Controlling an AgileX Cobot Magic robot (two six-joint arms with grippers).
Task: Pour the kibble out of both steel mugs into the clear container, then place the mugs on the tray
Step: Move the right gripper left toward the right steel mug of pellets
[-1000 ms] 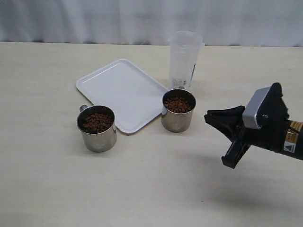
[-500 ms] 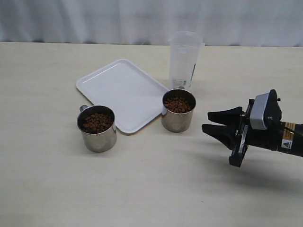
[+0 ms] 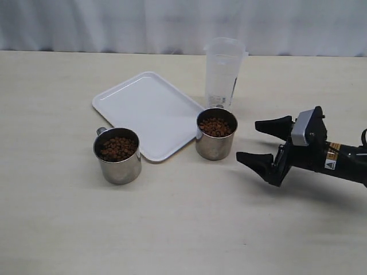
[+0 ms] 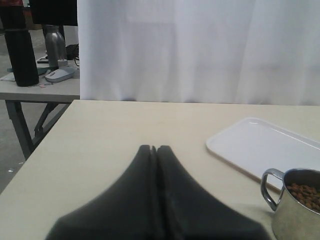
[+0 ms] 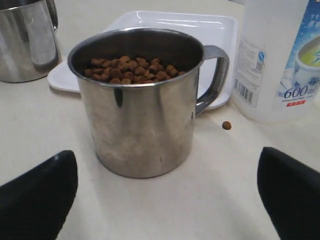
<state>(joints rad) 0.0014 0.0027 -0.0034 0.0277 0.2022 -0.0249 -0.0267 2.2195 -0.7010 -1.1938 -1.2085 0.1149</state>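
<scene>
A: Left side?
B: Left gripper [image 4: 154,149] closed, jaws pressed together, nothing between. Left mug [image 3: 117,157], full of kibble [image 3: 117,147], stands by the tray [image 3: 149,106].
A: Right side?
B: Second mug [image 3: 216,137], also full, beside the tray's corner; clear container [image 3: 223,71] upright just behind. Right gripper [image 3: 247,140] spread wide, empty, near that mug.

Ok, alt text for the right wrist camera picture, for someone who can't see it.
A steel mug full of brown kibble stands just ahead of the right gripper, jaws wide open. The white tray lies behind it, the clear container beside it, one stray pellet between them.
</scene>
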